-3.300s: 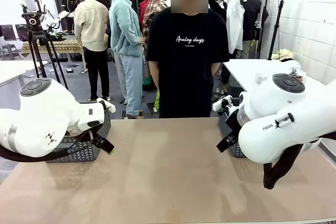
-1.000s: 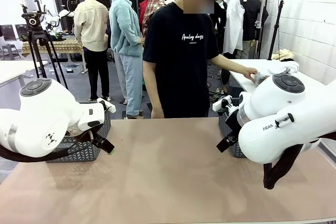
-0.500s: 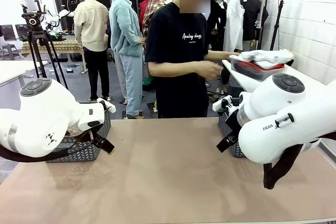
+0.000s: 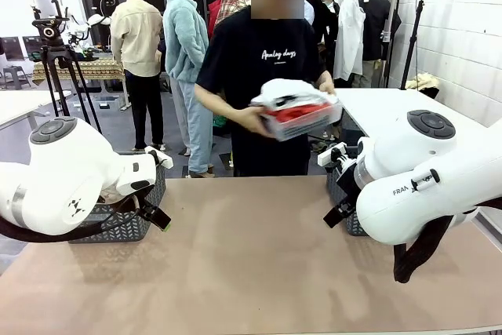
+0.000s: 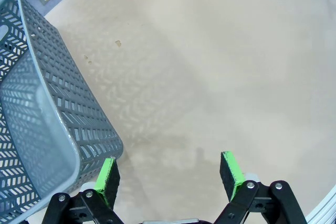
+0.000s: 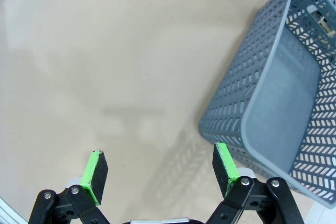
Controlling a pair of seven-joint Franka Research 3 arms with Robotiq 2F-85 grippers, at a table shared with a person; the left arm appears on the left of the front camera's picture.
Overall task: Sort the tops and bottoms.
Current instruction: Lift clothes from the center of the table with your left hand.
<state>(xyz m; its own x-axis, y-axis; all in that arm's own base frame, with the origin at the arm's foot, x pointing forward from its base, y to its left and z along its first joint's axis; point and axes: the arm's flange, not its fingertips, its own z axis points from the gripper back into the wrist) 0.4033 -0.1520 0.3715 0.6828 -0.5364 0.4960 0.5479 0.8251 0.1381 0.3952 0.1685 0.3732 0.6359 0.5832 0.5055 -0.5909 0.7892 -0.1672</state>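
The person (image 4: 267, 64) has swung back from the far-right side table (image 4: 384, 107), tray (image 4: 312, 125) of tops (image 4: 284, 92) held just beyond the work table's (image 4: 251, 249) far edge, so nothing's down to sort yet, with left gripper (image 5: 169, 169) and right gripper (image 6: 157, 167) gaping wide, empty.

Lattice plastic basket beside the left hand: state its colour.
Grey all over, the lattice plastic basket; the left wrist view shows it best.
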